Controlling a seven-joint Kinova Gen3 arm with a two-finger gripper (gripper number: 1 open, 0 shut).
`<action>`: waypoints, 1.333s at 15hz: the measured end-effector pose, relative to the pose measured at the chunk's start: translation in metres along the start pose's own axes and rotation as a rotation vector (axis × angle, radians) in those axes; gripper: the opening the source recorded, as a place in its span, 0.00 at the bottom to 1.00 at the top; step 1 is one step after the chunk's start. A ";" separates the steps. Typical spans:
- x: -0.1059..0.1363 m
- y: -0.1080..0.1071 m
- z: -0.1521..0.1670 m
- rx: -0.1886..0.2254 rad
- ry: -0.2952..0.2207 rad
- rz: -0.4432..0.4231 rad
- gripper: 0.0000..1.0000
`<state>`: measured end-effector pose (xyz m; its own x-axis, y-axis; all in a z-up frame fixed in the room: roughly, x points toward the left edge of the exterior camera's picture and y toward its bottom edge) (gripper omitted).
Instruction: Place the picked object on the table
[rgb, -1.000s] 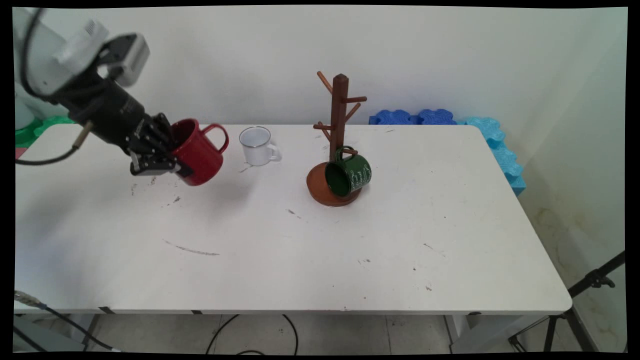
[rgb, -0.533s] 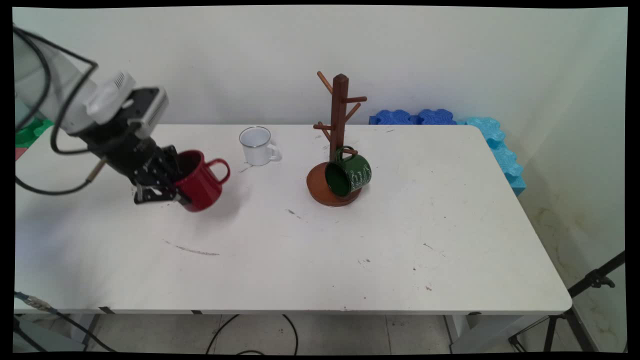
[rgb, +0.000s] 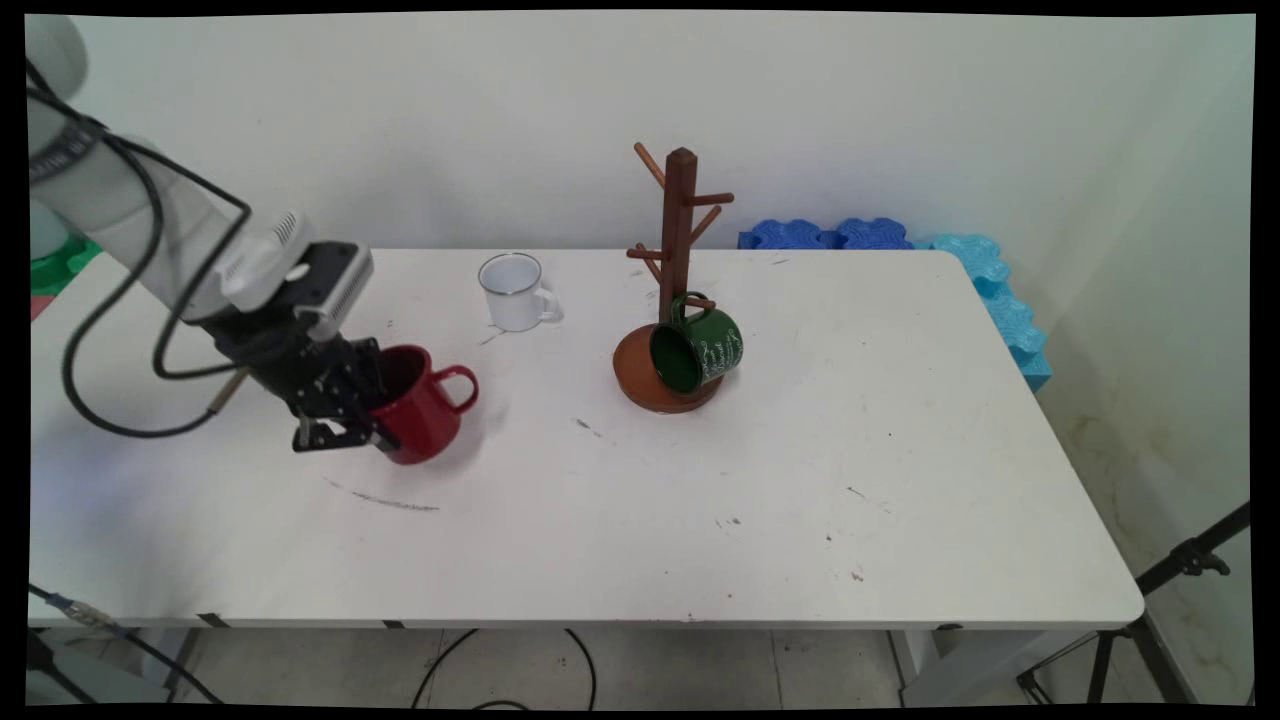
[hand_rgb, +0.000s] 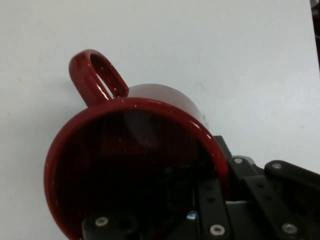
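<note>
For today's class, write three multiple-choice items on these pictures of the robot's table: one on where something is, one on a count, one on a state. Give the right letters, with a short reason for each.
1. Where is the green mug?
A. hung on a low peg of the wooden mug tree
B. upright at the table's near edge
C. inside the white mug

2. How many mugs are in view?
A. one
B. two
C. three

3. What state is the gripper in?
A. open above the table, holding nothing
B. shut on the rim wall of the red mug
C. shut on a peg of the mug tree

Answers: 1 A, its handle loops over a low peg and it hangs over the tree's base. 2 C, red, white and green. 3 B, one finger lies inside the mug and one outside, the mug tilted.
</note>
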<state>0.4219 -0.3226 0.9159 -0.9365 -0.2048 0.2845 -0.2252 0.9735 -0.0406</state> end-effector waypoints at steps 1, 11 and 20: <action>0.001 0.000 0.004 -0.004 -0.002 0.004 0.00; 0.004 0.002 0.046 -0.020 -0.013 0.032 0.00; 0.003 0.001 0.061 -0.025 -0.019 0.014 1.00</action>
<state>0.4023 -0.3285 0.8580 -0.9445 -0.1926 0.2661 -0.2053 0.9785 -0.0205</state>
